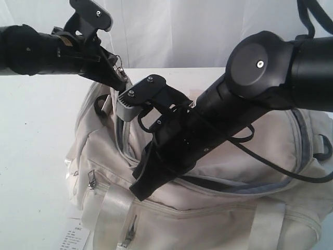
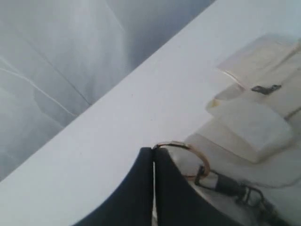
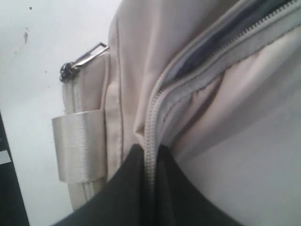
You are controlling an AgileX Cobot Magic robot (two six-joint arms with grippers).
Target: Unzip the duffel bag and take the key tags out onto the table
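Exterior: looking at the duffel bag point(image 1: 218, 208) sitting on the white tabletop point(image 1: 36, 146), its grey zipper point(image 1: 120, 133) partly gaping.

Left wrist: catching the left fingers point(image 2: 134, 197) clenching tight on a metal ring point(image 2: 190, 149) at the bag's end.

Right wrist: seeing the right fingers point(image 3: 124, 188) pinching the grey zipper point(image 3: 150, 127), pressing closed around it.

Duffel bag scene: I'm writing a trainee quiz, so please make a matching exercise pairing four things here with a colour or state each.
Things
1. left end effector
2. right end effector
3. duffel bag
4. table

Descriptions
A. shut on the bag's grey zipper
B. plain white
C. cream, partly unzipped
D. shut, beside a metal ring

Pairs: 1-D, 2-A, 3-C, 4-B
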